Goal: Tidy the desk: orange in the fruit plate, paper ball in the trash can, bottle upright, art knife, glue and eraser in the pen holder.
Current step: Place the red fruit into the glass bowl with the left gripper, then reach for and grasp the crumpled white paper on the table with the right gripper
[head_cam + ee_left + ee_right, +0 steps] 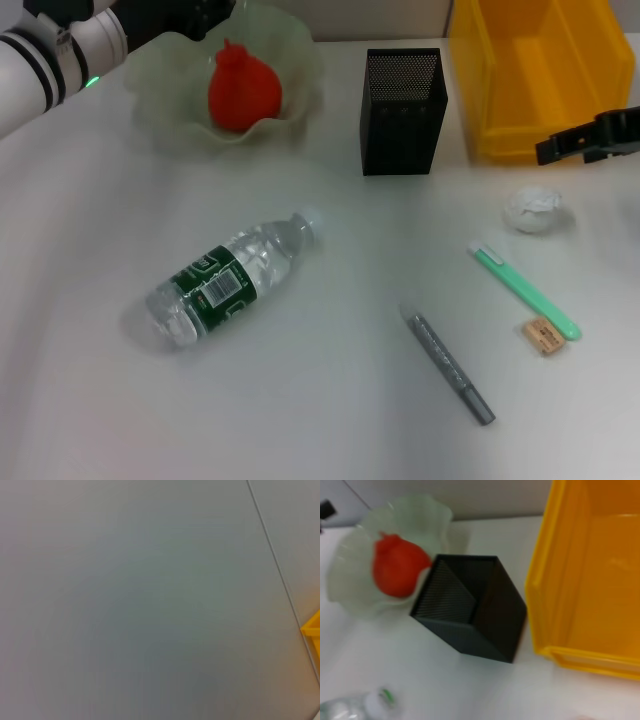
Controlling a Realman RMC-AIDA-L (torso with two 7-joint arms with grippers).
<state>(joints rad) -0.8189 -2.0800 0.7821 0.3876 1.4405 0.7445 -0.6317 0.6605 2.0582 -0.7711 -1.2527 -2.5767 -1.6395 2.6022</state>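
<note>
Grey glue stick (449, 368) nearest, right tool (560, 146) mostly cut off, grip unclear, left tool in view

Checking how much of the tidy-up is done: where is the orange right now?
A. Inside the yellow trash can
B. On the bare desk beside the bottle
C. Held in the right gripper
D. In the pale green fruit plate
D: in the head view the orange sits inside the wavy-rimmed fruit plate at the back of the desk, apart from the lying bottle and the trash can.
</note>
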